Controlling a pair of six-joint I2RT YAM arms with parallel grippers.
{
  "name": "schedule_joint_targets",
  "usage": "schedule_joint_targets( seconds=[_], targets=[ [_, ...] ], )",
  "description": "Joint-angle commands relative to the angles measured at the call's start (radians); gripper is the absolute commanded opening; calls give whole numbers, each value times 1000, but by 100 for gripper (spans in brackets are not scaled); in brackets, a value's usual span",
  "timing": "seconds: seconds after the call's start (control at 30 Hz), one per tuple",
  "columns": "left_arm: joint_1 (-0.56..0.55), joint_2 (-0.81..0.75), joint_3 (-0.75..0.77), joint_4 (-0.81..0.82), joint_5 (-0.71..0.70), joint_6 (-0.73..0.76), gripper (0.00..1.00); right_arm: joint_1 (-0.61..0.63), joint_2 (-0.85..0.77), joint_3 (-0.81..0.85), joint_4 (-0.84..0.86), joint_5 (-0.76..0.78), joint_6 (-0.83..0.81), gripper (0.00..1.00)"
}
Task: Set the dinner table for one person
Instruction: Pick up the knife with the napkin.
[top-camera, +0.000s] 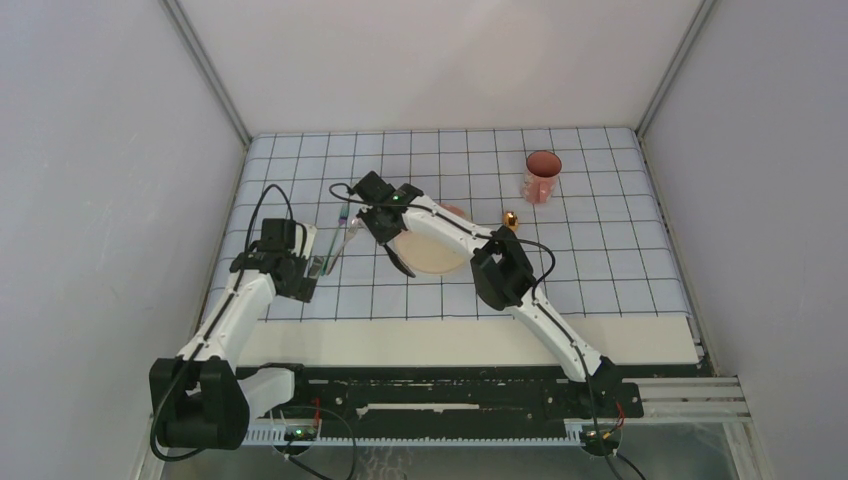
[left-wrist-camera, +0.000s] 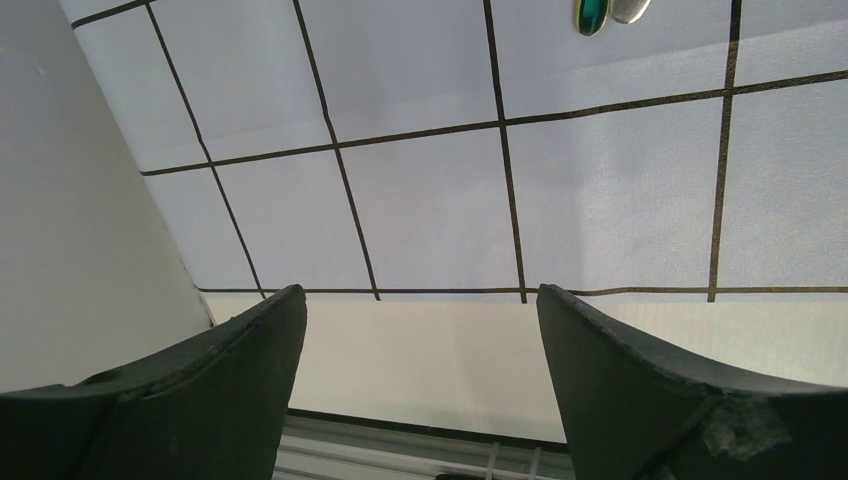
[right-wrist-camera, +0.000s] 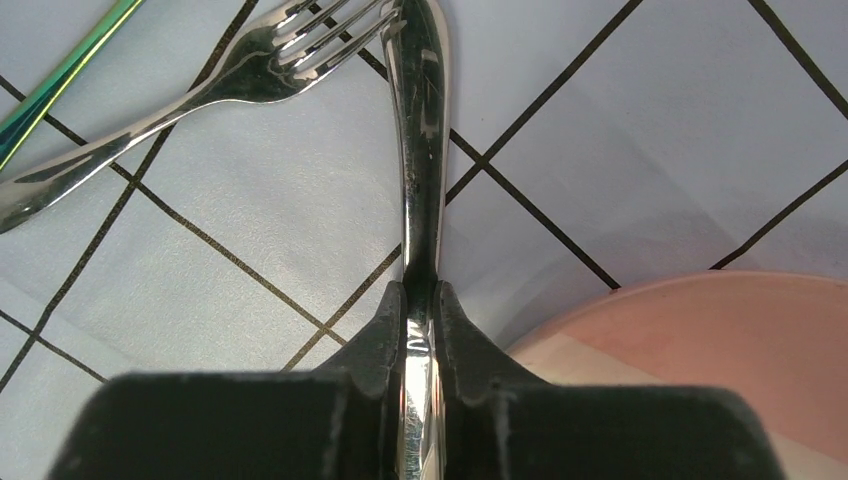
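The dinner table (top-camera: 450, 335) is a cream top with a pale-blue gridded cloth (top-camera: 600, 250) over it. My right gripper (right-wrist-camera: 420, 290) is shut on a shiny silver utensil (right-wrist-camera: 422, 150), seen edge-on, whose tip reaches the tines of a silver fork (right-wrist-camera: 200, 90) lying on the cloth. A pink plate (right-wrist-camera: 720, 350) lies just right of the fingers. From above, the right gripper (top-camera: 398, 258) is at the plate's (top-camera: 435, 252) left rim. My left gripper (left-wrist-camera: 420, 295) is open with nothing in it, low over the cloth's near edge and the table (left-wrist-camera: 420, 360).
A pink cup (top-camera: 542, 177) stands at the back right and a small gold object (top-camera: 511, 219) lies right of the plate. A utensil with a green iridescent handle (right-wrist-camera: 60, 80) lies beside the fork. White walls close in the left, right and back.
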Motion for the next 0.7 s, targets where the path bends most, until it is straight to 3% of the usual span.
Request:
schedule_joint_targets(
  seconds=[0.0,0.13,0.67],
  targets=[
    [0,-30,-10,-7,-17,20,90,10,26,-34,-82,-27,12,7],
    [0,-34,-8,-10,-19,20,90,20,6,-39,-74,-3,1,0],
    [1,-48,-5,-14,-14,20,90,31,-69,-29,-50,37,-10,0]
  ],
)
